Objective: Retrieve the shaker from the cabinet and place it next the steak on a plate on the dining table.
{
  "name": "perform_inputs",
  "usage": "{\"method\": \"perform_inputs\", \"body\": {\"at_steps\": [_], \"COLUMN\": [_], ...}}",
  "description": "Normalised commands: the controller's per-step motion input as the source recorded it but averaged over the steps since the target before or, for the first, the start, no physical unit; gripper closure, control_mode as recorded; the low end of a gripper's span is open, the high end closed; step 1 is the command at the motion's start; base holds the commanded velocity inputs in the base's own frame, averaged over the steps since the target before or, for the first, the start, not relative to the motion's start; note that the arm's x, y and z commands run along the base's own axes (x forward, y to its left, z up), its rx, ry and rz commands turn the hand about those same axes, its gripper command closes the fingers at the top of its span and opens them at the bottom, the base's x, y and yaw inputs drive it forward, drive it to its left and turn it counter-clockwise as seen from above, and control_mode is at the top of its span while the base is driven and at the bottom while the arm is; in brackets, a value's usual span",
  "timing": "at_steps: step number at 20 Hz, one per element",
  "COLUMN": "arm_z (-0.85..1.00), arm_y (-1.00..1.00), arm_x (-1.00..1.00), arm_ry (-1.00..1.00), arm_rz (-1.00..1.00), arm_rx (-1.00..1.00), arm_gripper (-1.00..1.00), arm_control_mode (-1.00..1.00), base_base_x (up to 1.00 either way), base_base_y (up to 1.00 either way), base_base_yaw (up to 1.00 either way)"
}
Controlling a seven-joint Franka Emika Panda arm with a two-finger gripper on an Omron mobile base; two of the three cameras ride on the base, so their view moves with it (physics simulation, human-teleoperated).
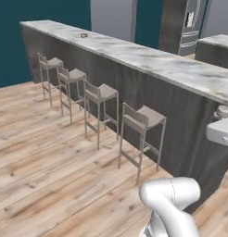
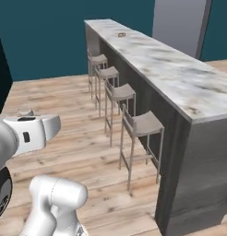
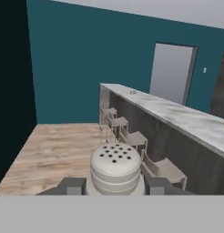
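Observation:
The shaker (image 3: pixel 115 168), a pale cylinder with a rounded cap full of holes, sits upright between the two dark fingers (image 3: pixel 72 185) of my gripper (image 3: pixel 115 186), which is shut on it. Its cap also peeks above my white hand as the shaker (image 1: pixel 222 111) in the left base view and the shaker (image 2: pixel 26 112) in the right base view. The dining table (image 1: pixel 148 60) stretches away with its marble top. Near its far end lies the small plate (image 1: pixel 84 35), also seen as the plate (image 2: pixel 121 34) and the plate (image 3: pixel 133 92). The steak is too small to make out. The cabinet is out of view.
Several grey stools (image 1: pixel 142 119) line the table's near side over a wood floor (image 1: pixel 37 148). A grey door (image 3: pixel 170 73) and teal wall (image 3: pixel 77 59) stand beyond. A steel fridge (image 1: pixel 187 23) is behind the table, and another marble counter (image 1: pixel 218 44) is at the right.

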Motion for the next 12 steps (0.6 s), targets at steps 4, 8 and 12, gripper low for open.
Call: {"method": "perform_inputs", "body": {"at_steps": [4, 8, 12], "arm_z": [0.00, 0.00, 0.00], "arm_y": [0.00, 0.00, 0.00], "arm_x": [0.00, 0.00, 0.00], "arm_ry": [0.00, 0.00, 0.00], "arm_rz": [0.00, 0.00, 0.00], "arm_rx": [0.00, 0.00, 0.00], "arm_gripper": [1.00, 1.00, 1.00], "arm_control_mode": [1.00, 1.00, 1.00], "base_base_x": [0.85, 0.83, 0.79], "base_base_y": [1.00, 1.00, 1.00], "base_base_yaw": [-0.38, -0.36, -0.32]}}
